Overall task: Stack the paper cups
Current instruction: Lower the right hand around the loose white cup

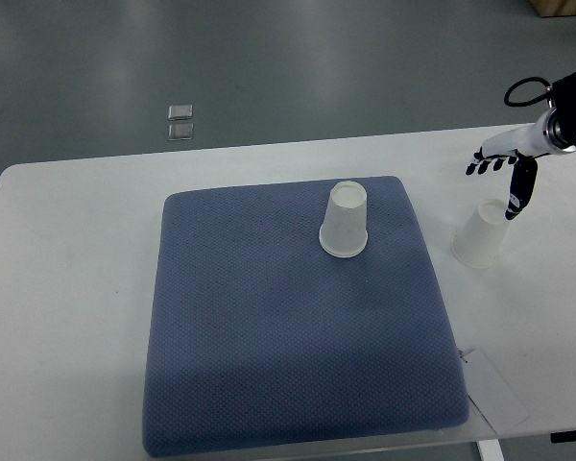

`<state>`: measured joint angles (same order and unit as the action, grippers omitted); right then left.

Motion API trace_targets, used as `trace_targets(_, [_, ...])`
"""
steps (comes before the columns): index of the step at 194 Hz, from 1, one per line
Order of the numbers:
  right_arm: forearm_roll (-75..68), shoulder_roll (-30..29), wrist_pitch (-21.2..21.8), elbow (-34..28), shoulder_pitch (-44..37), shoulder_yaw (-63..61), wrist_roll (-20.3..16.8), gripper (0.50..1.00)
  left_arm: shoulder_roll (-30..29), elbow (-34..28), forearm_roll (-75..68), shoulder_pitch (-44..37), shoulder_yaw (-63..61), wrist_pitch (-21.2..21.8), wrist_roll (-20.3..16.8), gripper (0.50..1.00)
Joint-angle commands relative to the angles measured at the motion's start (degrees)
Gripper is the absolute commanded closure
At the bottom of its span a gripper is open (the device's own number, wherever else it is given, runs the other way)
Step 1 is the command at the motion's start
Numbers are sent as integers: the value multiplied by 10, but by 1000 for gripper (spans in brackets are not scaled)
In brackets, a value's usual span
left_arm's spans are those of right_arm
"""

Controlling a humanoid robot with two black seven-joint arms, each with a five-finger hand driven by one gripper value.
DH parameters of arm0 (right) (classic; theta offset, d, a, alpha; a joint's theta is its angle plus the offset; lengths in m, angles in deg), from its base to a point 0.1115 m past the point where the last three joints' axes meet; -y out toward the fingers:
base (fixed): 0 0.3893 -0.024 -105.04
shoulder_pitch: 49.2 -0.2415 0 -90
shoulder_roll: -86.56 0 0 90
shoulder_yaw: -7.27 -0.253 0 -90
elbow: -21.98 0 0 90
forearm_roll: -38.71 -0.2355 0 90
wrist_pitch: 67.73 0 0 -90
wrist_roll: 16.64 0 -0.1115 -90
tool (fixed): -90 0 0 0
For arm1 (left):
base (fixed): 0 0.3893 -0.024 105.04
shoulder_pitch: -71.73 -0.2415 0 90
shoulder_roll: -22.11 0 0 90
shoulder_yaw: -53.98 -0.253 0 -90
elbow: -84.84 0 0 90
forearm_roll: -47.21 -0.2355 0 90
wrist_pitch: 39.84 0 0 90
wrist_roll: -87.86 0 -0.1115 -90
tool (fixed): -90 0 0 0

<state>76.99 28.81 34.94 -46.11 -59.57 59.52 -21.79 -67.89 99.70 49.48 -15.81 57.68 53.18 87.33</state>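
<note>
Two paper cups are sitting upside down, one on the blue mat [298,327] and the second cup [479,235] just right of it on the table [67,250], where your right hand [507,178], fingers spread and gripping nothing, is hovering, so you are needing an even wrap around its wall, minding the near table edge.

I see my right hand [507,178], fingers spread, above an upturned white paper cup [479,235] on the white counter [67,288], another cup [345,220] on the blue textured mat [269,346].
</note>
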Motion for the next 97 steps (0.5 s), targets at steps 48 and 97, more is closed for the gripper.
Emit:
trace_targets(48, [-3,-10,-45,18,39,0,-3,572,0,0,0,0,0,1,0,500])
trace_targets(97, [-2,-16,-69,35,76,0,-3,574,0,0,0,0,0,1,0,500])
